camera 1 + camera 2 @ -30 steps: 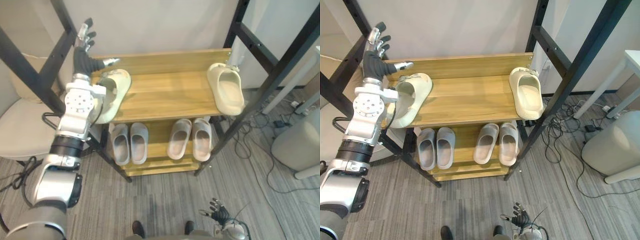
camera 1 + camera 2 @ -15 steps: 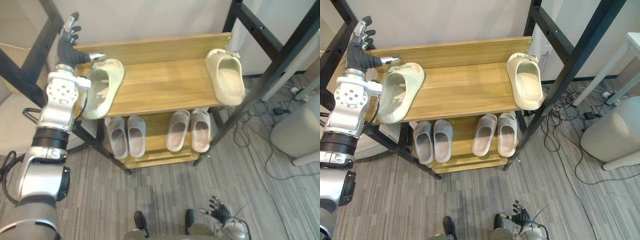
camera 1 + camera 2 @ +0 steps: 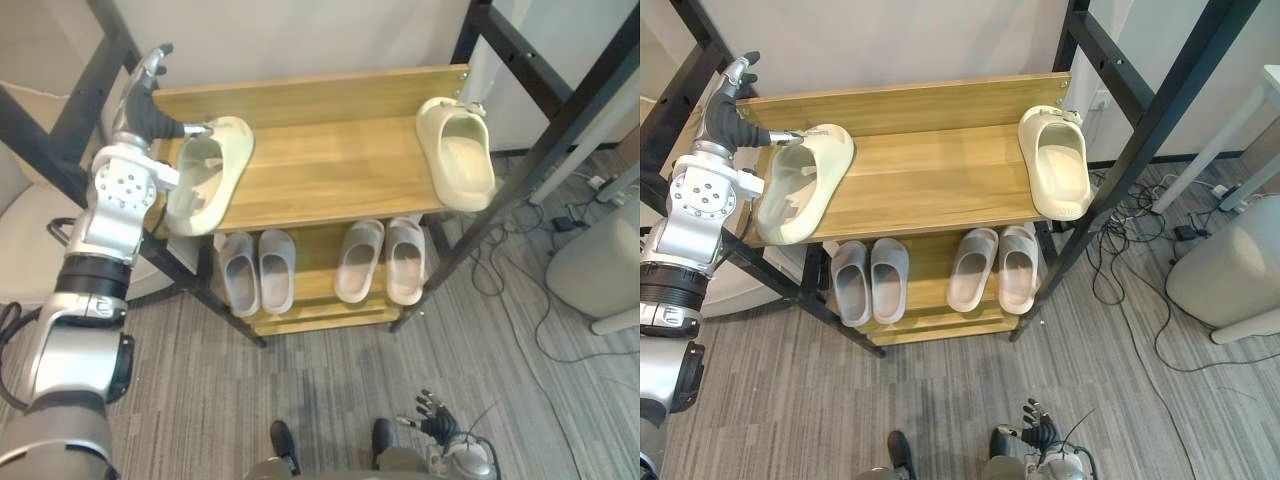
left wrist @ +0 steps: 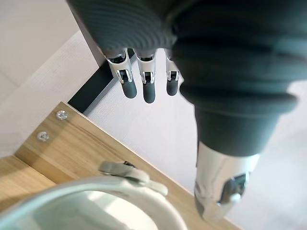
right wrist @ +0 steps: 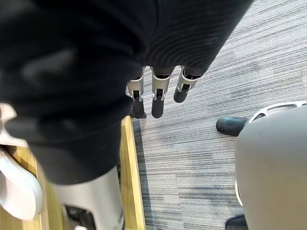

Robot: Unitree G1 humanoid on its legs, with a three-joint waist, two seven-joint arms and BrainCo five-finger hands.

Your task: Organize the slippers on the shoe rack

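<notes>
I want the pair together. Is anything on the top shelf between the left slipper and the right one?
Nothing visible: the top shelf is bare wood between the left slipper and the right slipper.

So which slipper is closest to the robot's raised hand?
The cream slipper at the top shelf's left end, right beside the left hand. The other cream one sits at the right end; the grey pairs are a shelf lower.
</notes>
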